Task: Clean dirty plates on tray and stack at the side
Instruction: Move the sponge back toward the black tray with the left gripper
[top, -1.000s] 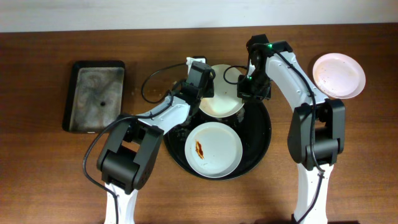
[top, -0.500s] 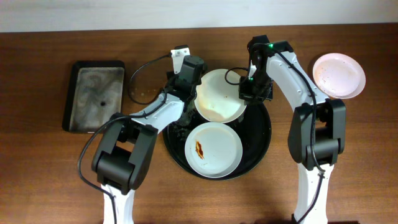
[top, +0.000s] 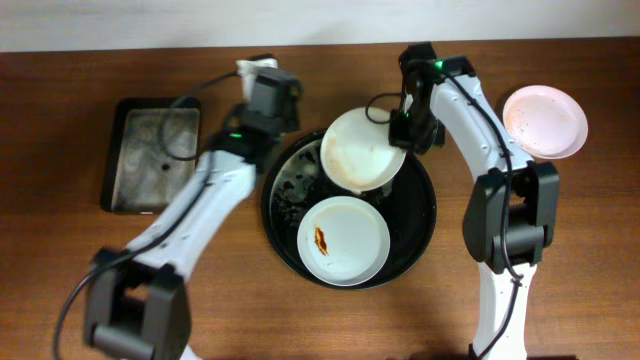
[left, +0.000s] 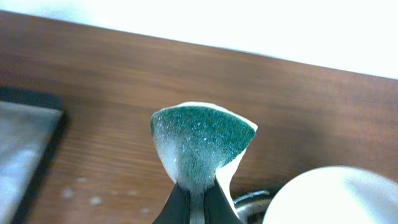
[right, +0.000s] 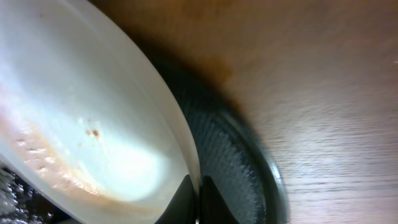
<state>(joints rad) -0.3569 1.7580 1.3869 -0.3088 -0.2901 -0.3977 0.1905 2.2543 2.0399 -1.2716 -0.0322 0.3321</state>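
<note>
The round black tray (top: 415, 235) lies mid-table. A white plate (top: 343, 240) with a red-brown smear lies flat on its front. My right gripper (top: 403, 128) is shut on the rim of a second white plate (top: 358, 150), held tilted over the tray's back edge; in the right wrist view this plate (right: 81, 118) shows faint brown streaks and the fingers (right: 196, 193) pinch its rim. A third plate (top: 545, 121) lies on the table at the far right. My left gripper (top: 262, 105) is shut on a green sponge (left: 202, 146), over the table left of the tray.
A rectangular black sponge tray (top: 155, 152) with wet residue lies at the left. The tray's bare left part (top: 290, 190) carries soapy water. A black cable loops near the left arm. The table's back edge meets a white wall.
My left gripper with the sponge has drawn back from the held plate, moving left and up off the tray. The right gripper has lifted the plate slightly toward the back.
</note>
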